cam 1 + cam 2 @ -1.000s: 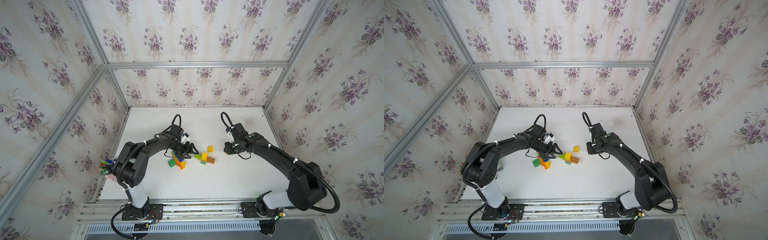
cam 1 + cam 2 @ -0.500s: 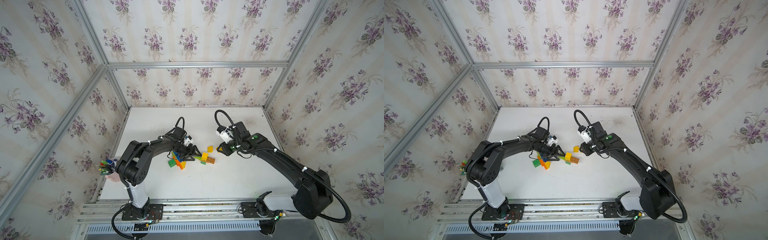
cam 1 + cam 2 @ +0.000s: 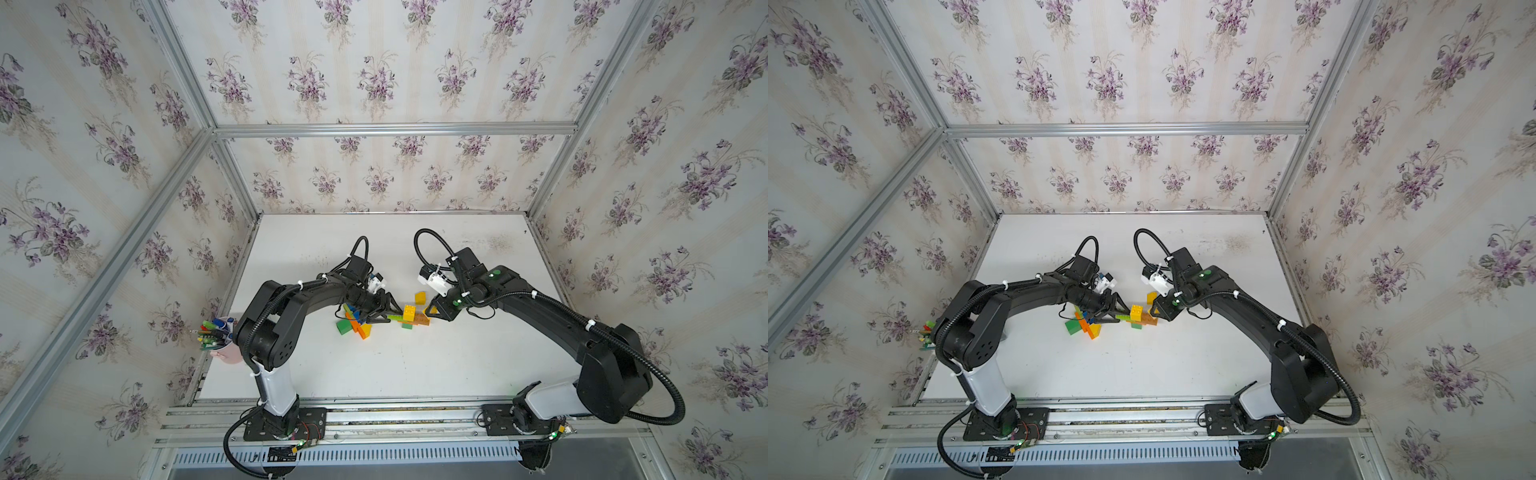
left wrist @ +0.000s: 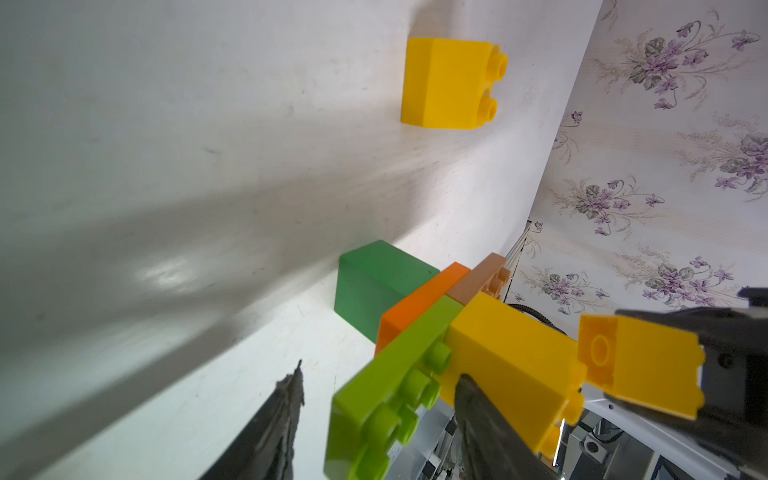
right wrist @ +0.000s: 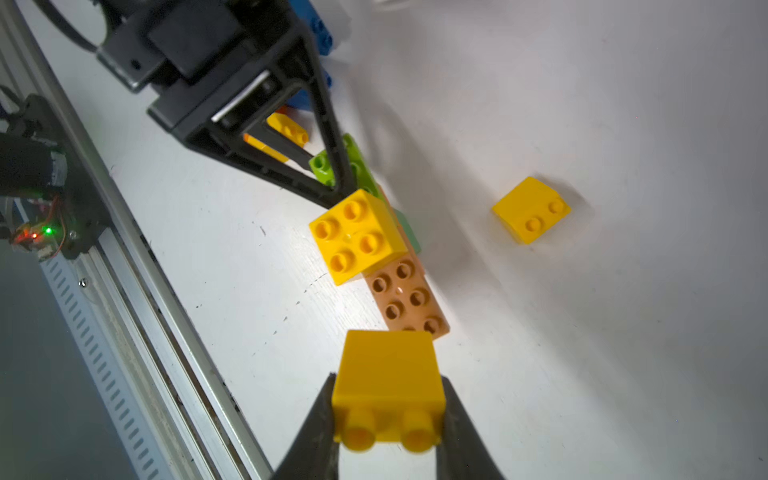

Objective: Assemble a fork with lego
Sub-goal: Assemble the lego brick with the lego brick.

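**Now: right claw pinching a yellow brick beside the build, left claw spread over it**

Your right claw (image 5: 388,388) is pinching a yellow 2-stud brick (image 5: 388,374). The brick's hollow underside faces the build and its studs point back toward the wrist. You hold it just off the end of the brown oblong brick (image 5: 405,297); can't tell if the 2 touch.

Your left claw (image 4: 380,372) is spread, straddling the lime flat piece (image 4: 386,399). 1 finger (image 4: 478,415) sits against the yellow 4-stud brick (image 5: 357,237). The other finger (image 4: 278,419) stands clear of the lime piece, with a gap showing.

The build sits mid table (image 3: 374,365), between your 2 claws in both top views. The yellow 4-stud brick is stacked on the brown oblong brick. The lime flat piece sticks out toward your left claw. An orange brick (image 4: 419,307) lies under the lime piece and touches a dark green brick (image 4: 374,282).

A loose yellow brick (image 3: 420,297) lies alone near the build, on the back-wall side. A heap of bricks (image 3: 353,326), green, orange, blue and yellow, lies under your left arm. A cup of pens (image 3: 216,336) is at the table's left edge.
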